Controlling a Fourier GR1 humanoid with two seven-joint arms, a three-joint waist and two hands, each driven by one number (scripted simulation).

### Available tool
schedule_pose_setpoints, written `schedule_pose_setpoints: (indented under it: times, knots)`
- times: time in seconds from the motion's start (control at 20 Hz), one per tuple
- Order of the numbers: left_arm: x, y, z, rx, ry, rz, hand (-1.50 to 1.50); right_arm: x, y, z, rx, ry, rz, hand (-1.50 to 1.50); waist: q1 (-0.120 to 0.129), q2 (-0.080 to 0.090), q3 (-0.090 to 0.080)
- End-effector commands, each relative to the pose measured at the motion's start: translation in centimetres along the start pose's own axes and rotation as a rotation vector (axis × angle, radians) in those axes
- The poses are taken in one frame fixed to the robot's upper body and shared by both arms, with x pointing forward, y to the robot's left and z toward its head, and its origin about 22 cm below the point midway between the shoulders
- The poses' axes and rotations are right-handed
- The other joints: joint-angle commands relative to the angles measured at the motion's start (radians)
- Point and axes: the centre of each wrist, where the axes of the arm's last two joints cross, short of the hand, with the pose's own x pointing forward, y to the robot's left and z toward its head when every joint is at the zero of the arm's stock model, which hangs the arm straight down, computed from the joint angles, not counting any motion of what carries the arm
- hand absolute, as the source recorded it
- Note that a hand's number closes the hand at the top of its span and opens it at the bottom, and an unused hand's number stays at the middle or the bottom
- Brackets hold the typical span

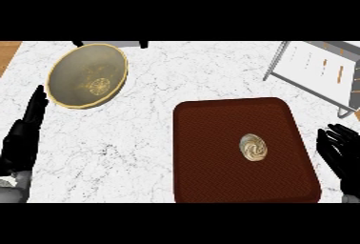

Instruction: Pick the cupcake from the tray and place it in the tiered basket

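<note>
A cupcake with pale swirled frosting sits a little right of the middle of a dark brown tray. A round brass-coloured bowl, seen from above, stands at the counter's back left. My right hand is open at the right edge, just beside the tray's right rim and apart from the cupcake. My left hand is open with fingers straight, resting at the left edge just below and left of the bowl.
The tiered basket, a grey wire rack, stands at the back right corner. The white marble counter stretches between the bowl and the tray. A strip of wooden surface shows at the far left.
</note>
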Motion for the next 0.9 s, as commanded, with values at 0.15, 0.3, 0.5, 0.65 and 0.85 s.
schedule_pose_setpoints:
  times: [0.15,0.3,0.5,0.65,0.85]
  knots:
    - [-0.1,-0.6,0.2,-0.093,0.049,0.025,0.0,-2.4,-1.2,7.1,-0.452,0.035,0.064,-1.5,0.038,-0.001,-0.002]
    - [0.2,-1.4,-0.7,-0.09,0.045,0.021,0.0,0.1,-2.7,10.0,-0.372,0.05,0.128,-1.5,0.048,0.005,-0.003]
    - [1.2,-2.0,-0.6,-0.107,0.005,0.011,0.0,-0.2,-4.4,11.5,-0.134,0.164,0.375,-1.5,0.08,0.014,-0.007]
    - [0.8,-2.9,-0.5,-0.116,0.006,0.024,0.0,1.6,-5.1,11.0,-0.025,0.257,0.498,-1.5,0.096,0.02,-0.007]
    - [1.0,-2.9,-1.0,-0.145,0.01,0.019,0.0,6.2,-4.6,10.7,0.019,0.31,0.588,-1.5,0.106,0.021,-0.008]
